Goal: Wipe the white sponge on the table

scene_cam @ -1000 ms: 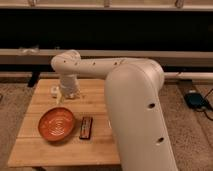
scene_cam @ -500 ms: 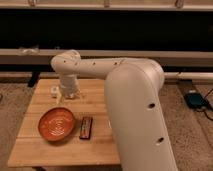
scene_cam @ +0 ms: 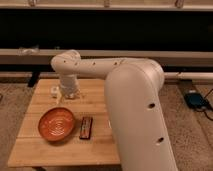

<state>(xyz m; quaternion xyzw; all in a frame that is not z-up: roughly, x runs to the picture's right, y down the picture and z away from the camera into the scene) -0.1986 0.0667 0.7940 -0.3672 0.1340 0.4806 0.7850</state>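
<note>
hand (scene_cam: pixel 63 95) low over table (scene_cam: pixel 60 150); white sponge (scene_cam: pixel 54 91) just beside it

Far-left of table (scene_cam: pixel 35 145): gripper (scene_cam: pixel 64 96) largely masked by wrist (scene_cam: pixel 69 82). Beside it, white sponge (scene_cam: pixel 54 91) partly covered. Table's right side hidden by arm (scene_cam: pixel 135 100), itself cut off at bottom edge.

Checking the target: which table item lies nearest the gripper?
The white sponge, beside the gripper at the back of the table; the orange bowl and dark bar lie farther forward.

white tool (scene_cam: pixel 65 95) over light-wood table (scene_cam: pixel 50 150) | white sponge (scene_cam: pixel 54 91) | orange ringed bowl (scene_cam: pixel 56 124)
</note>
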